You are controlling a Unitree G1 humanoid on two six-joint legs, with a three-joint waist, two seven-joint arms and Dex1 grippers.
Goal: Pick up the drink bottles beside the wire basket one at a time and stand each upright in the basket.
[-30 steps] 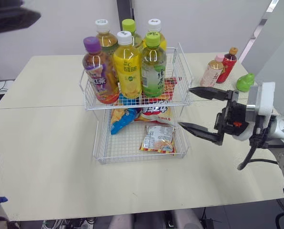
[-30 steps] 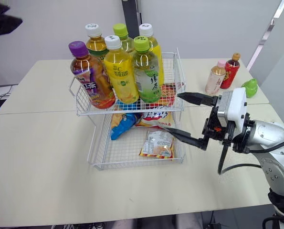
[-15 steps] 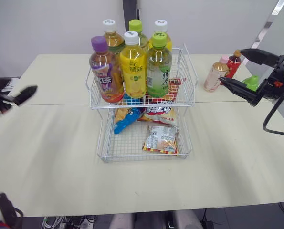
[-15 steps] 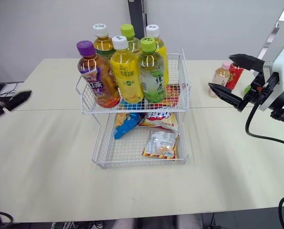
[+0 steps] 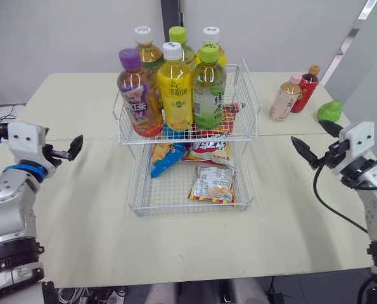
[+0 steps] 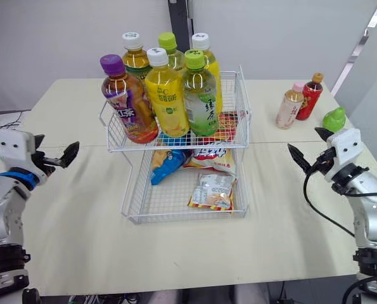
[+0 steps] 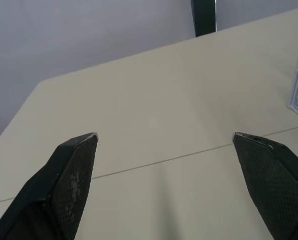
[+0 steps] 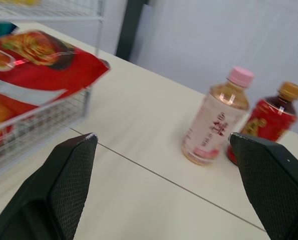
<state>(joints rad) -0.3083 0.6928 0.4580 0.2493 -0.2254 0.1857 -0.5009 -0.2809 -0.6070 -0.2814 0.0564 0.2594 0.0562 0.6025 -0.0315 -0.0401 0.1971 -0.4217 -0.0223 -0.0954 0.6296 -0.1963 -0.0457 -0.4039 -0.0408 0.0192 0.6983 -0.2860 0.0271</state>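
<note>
**Scene, largest element first.** A pale table [image 5: 80, 209] carries everything. At its centre stands the two-tier wire basket [image 5: 250, 101], to the right of the left gripper and to the left of the right gripper, and clear of both.

**Upper tier.** Six drink bottles stand upright in two rows.
- The row nearer the grippers holds a purple-capped bottle [image 5: 136, 95], a yellow bottle [image 5: 175, 85] and a green-capped tea bottle [image 5: 208, 85].
- Behind these stand three more bottles [image 5: 175, 38], with white, green and white caps.

**Lower tier.** It holds snack bags: a blue bag [image 5: 166, 158], a red-and-white bag [image 5: 207, 145] and a silvery packet [image 5: 212, 183].

**Bottles beside the basket.**
- A pink-capped bottle [image 5: 283, 98] and a red bottle [image 5: 304, 88] stand upright on the table. They are just beside one another, beyond the right gripper and a little to its left.
- In the right wrist view both lie ahead of the fingers, with the pink-capped one closer to the basket.
- A small green item [image 5: 329, 110] rests just beyond the right gripper and right of the red bottle. Its kind cannot be told.

**Right gripper** [image 5: 306, 130]. It hangs above the table to the right of the basket, with its two black fingers spread wide and nothing between them. It is apart from both bottles.

**Left gripper** [image 7: 164, 137]. It hangs above the table to the left of the basket, spread equally wide and empty. Bare tabletop lies ahead of it, and a corner of the basket's wire is off to its right.
</note>
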